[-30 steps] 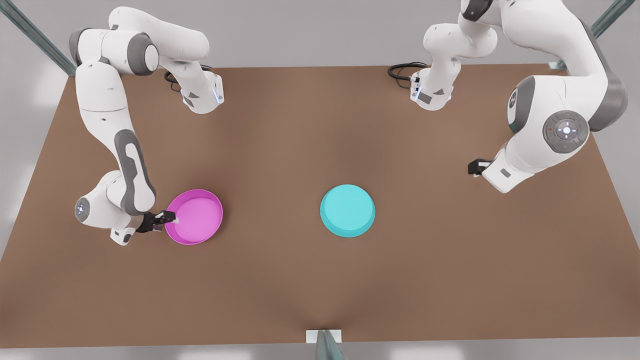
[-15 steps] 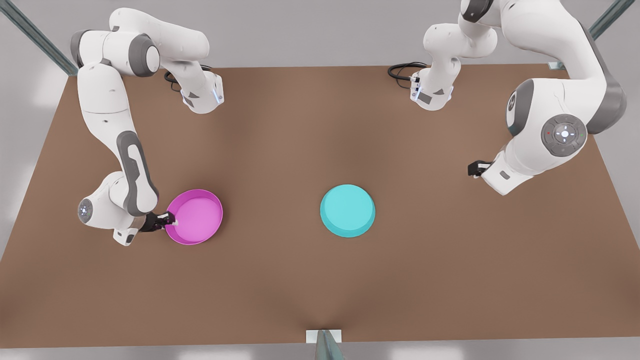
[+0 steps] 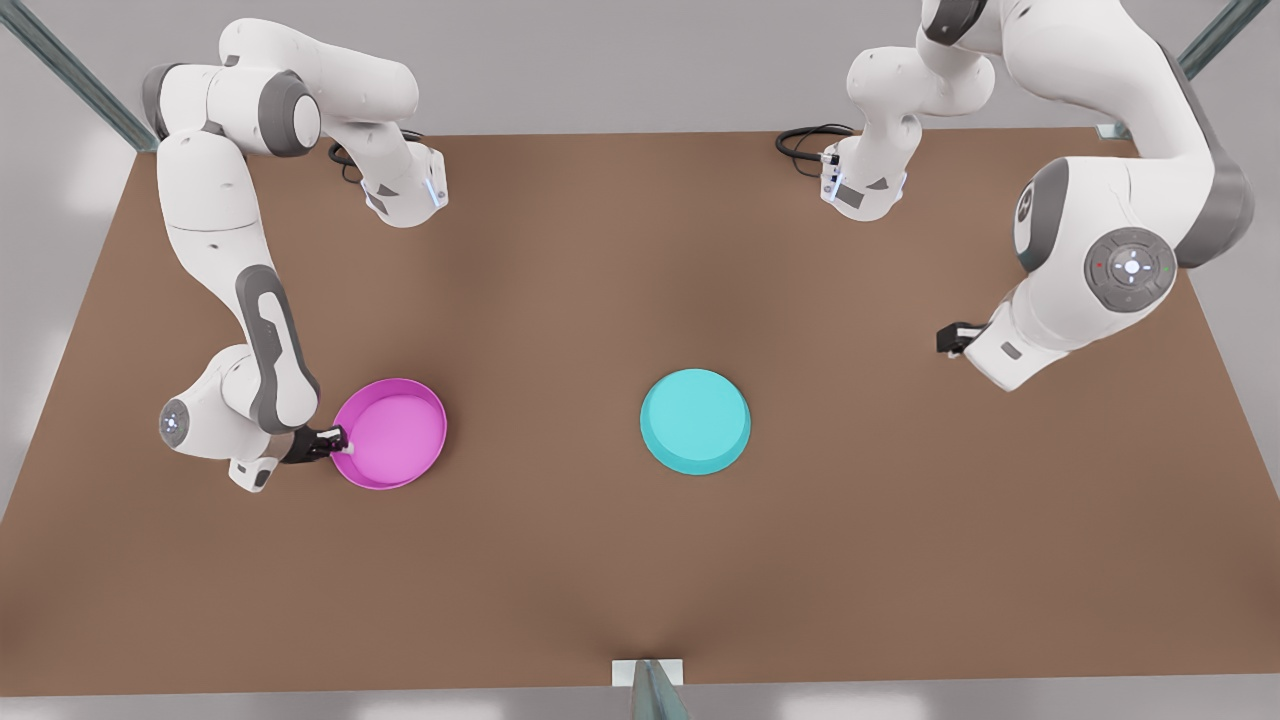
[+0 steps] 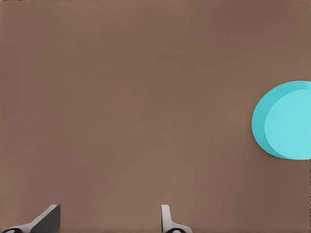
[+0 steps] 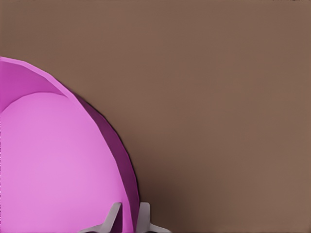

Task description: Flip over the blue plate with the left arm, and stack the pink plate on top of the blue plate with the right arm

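The pink plate (image 3: 392,432) sits open side up on the brown table at the front view's left. My right gripper (image 3: 340,442) is at its edge on the front view's left. In the right wrist view its fingers (image 5: 114,217) pinch the rim of the pink plate (image 5: 53,165), one inside and one outside. The blue plate (image 3: 694,420) lies near the middle with its flat underside up. My left gripper (image 3: 948,338) hovers far off at the front view's right, open and holding nothing. The left wrist view shows the left gripper (image 4: 108,221) over bare table, with the blue plate (image 4: 284,121) at a distance.
The brown table (image 3: 620,560) spreads wide around both plates. Both arm bases with black cables (image 3: 805,140) stand at the far edge. A metal frame post (image 3: 650,690) rises at the near edge's middle.
The right gripper's fingers have drawn together onto the pink plate's rim, and the plate has shifted very slightly toward the front view's right. The left arm has hardly moved.
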